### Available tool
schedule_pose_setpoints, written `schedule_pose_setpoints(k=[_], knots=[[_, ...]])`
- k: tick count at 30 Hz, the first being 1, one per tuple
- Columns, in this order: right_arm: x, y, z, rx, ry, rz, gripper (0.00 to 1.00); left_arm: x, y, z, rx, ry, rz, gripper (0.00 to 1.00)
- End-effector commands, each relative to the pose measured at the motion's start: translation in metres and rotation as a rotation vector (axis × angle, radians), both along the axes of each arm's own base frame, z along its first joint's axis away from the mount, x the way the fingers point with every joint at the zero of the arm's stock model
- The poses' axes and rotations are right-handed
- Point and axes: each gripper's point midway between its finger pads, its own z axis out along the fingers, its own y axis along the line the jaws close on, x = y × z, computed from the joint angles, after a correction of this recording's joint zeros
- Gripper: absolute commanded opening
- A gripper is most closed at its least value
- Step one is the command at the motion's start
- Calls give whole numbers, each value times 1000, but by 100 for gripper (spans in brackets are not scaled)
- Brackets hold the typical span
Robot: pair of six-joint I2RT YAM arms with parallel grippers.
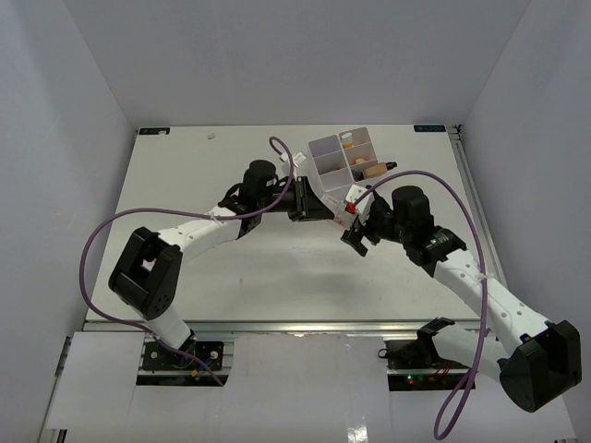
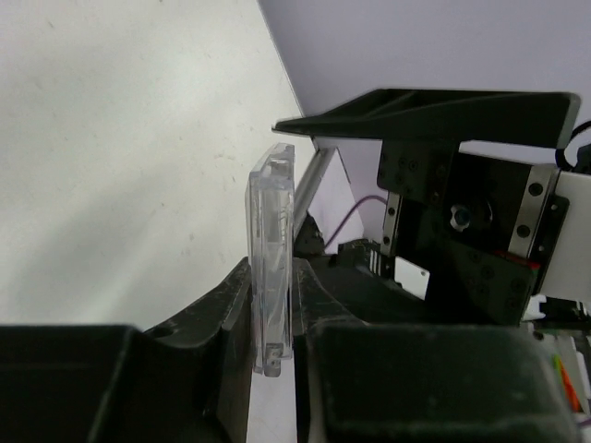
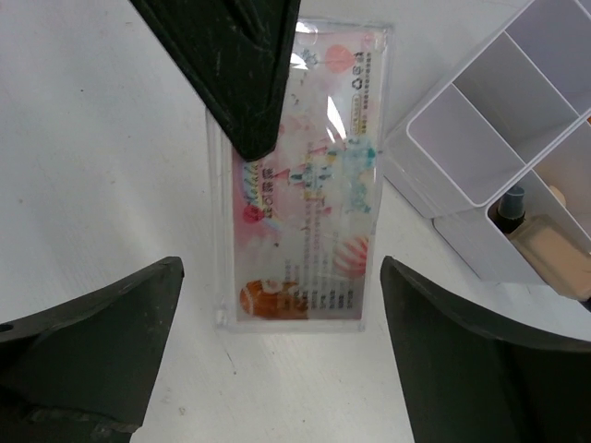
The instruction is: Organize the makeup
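Just beside the white box (image 1: 329, 172), on its near side, the left gripper (image 2: 273, 309) was clenched edgewise on the clear pinkish case (image 3: 305, 217). The right gripper (image 3: 282, 269) stood released, fingers spread around the case. Such a thin, slick hold could let it twist or slip if those fingers nudged it.

Print on clear case (image 3: 314, 231) illegible

colour rundown, nothing fancy:
- clear case (image 3: 295, 185): see-through plastic, pink-and-white print inside, orange blob in bottom corner, teal splotches, rows of tiny dark text
- box (image 3: 473, 138): plain white
- bottle (image 3: 545, 251): beige, dark cap
- tube (image 1: 347, 141): orange
- table (image 1: 231, 295): off-white
- cables (image 1: 84, 263): purple
- arms (image 1: 196, 231): white shells, black joints
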Motion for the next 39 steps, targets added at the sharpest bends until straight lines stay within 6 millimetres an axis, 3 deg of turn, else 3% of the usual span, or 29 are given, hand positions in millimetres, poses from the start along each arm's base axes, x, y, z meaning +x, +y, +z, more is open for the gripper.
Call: schedule_pose_setpoints(k=[1, 9, 16, 20, 27, 39], knots=[[8, -7, 11, 20, -50, -53, 90, 26, 1, 11, 75, -120, 61, 0], [16, -41, 36, 92, -94, -162, 90, 90, 6, 15, 301, -391, 158, 0], [4, -44, 37, 102, -101, -68, 90, 156, 4, 19, 494, -736, 149, 0], [3, -47, 36, 109, -94, -66, 90, 177, -3, 18, 547, -878, 92, 0], [4, -49, 35, 116, -83, -69, 90, 183, -7, 11, 617, -1060, -11, 2], [8, -52, 30, 115, -66, -81, 90, 181, -13, -21, 660, -1086, -94, 14]])
